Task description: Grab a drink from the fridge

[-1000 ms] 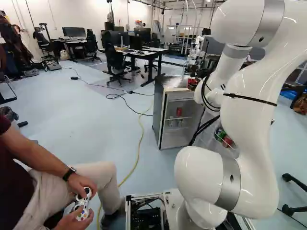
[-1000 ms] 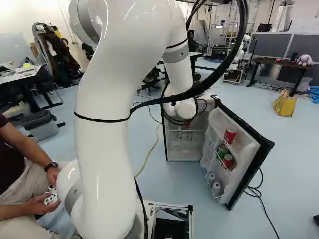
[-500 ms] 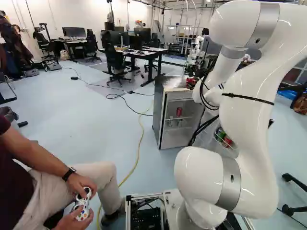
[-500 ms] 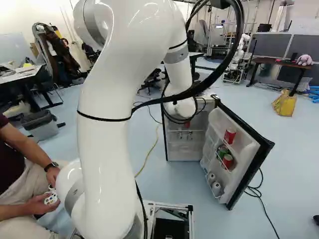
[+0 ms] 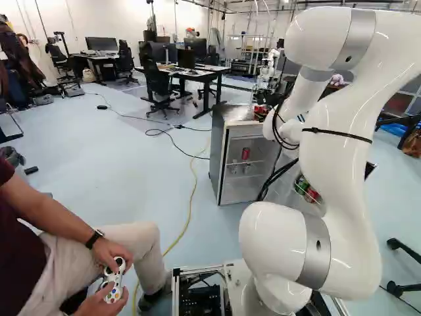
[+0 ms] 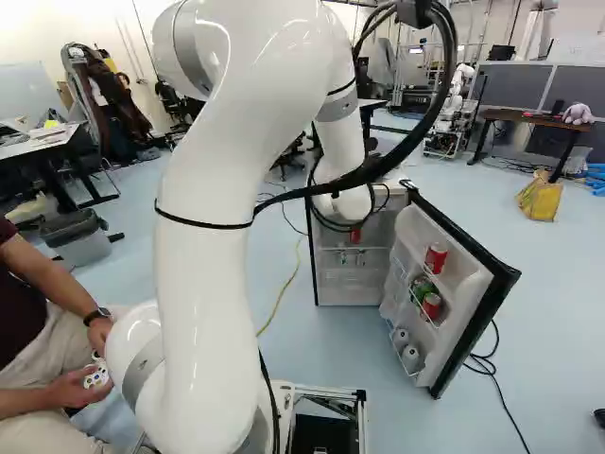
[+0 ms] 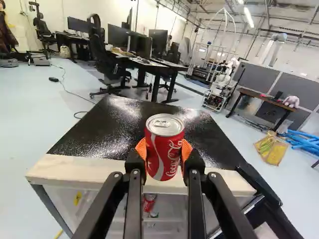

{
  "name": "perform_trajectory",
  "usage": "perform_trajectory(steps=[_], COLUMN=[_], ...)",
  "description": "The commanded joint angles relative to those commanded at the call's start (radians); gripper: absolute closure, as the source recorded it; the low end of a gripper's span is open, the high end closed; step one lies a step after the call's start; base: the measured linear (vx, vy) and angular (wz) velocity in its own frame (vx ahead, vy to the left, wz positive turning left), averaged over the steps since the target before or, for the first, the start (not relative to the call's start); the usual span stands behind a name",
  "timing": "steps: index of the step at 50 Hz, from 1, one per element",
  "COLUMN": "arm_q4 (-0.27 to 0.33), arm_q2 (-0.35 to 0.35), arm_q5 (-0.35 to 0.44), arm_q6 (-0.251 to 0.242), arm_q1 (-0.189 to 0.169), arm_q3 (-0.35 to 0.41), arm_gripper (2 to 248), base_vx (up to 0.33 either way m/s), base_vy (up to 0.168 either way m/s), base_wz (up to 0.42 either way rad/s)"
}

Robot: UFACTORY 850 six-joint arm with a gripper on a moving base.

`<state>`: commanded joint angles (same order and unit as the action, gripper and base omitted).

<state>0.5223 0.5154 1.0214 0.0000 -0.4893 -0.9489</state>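
One silver-lidded red can [image 7: 160, 154] was pinched by one gripper [image 5: 260, 110]; two red door cans [image 6: 436, 256] were shelved right of centre, right base view.

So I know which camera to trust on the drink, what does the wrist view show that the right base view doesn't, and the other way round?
Only the wrist view shows the upright red can gripped between the orange pads of the claw.

Only the right base view shows the cans in the open door, including the upper door can, and the grey bin.

Both show the fridge, an inner-shelf red can and the yellow bag on the floor.
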Motion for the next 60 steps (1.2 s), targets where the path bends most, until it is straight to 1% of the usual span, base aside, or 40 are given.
perform_trajectory(steps=[41,60], arm_q4=[0.0,0.0], arm_q2=[0.063,0.079], arm_q5=[0.0,0.0], arm_q6=[0.0,0.0], arm_q1=[0.017,0.022], arm_q3=[-0.084,-0.107], arm_gripper=[163,163], base_vx=[0.0,0.0], base_vy=[0.0,0.0], base_wz=[0.0,0.0])
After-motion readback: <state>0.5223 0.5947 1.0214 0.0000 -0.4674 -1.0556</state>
